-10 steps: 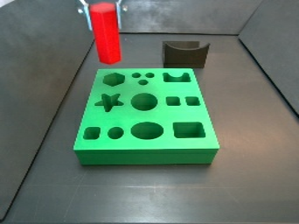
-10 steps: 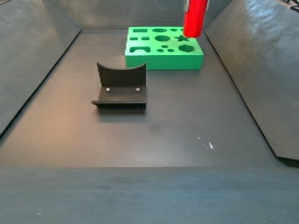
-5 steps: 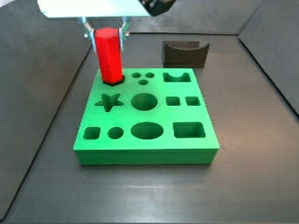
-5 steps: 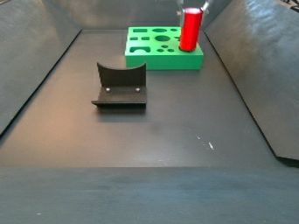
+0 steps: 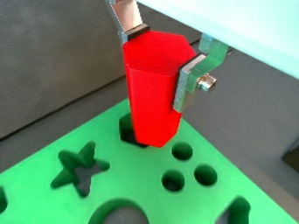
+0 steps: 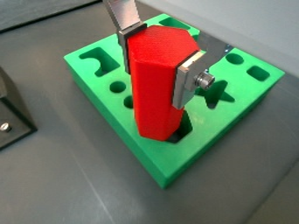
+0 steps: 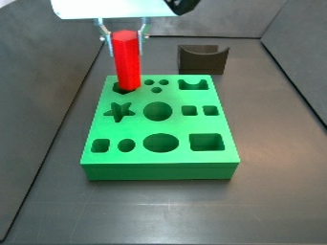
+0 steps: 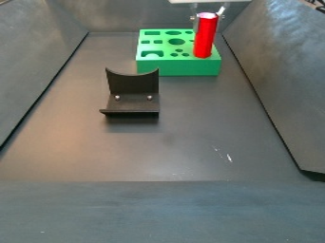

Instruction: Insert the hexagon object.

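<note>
Over green board (image 7: pixel 160 134), hand (image 5: pixel 163 54) gripping hexagon object (image 5: pixel 155 87)

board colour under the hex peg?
Bright green board, clearest in a wrist view; the gripper holds the red hexagon object at a corner hole.

We see a dark grey matte floor (image 8: pixel 178 195) in both side views, hemmed by slanted dark walls (image 8: pixel 32 81) that catch a soft, dull sheen. The fixture (image 8: pixel 129 93) stands on the floor, a few pale specks (image 8: pixel 229 155) near it
</note>
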Controlling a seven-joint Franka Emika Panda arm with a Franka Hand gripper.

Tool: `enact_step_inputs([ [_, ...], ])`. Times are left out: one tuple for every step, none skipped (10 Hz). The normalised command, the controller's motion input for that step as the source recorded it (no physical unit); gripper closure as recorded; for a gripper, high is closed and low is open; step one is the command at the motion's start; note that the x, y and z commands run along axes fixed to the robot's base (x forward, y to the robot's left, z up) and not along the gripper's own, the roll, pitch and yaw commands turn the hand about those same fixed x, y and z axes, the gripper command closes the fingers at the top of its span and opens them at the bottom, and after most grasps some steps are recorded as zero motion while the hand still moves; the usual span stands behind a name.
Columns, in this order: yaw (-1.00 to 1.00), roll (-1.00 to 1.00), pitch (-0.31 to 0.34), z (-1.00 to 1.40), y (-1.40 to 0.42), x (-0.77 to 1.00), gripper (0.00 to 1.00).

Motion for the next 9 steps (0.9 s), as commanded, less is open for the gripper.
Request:
enact_step_inputs([
  [-0.18, -0.03, 0.04, -0.62, -0.14, 0.0, 1.0],
  [-0.19, -0.03, 0.0, -0.4, -0.03, -0.16, 1.0],
  [-0.14, 0.0, 0.0, -0.3, 0.0, -0.31, 1.0],
  [-0.12, -0.02, -0.01, -0.19, 0.0, -0.36, 1.0],
  [-0.06, -0.02, 0.0, -0.25, 0.0, -0.19, 1.0],
  [-0.01, 0.0, 0.03, -0.52, -0.04, 0.06, 1.0],
  [-0.11, -0.07, 0.0, -0.25, -0.08, -0.14, 1.0],
  [-0.04, -0.01, 0.0, -0.09, 0.0, -0.22, 1.0],
  [-0.06, -0.01, -0.003, 0.0, 0.0, -0.26, 1.0],
])
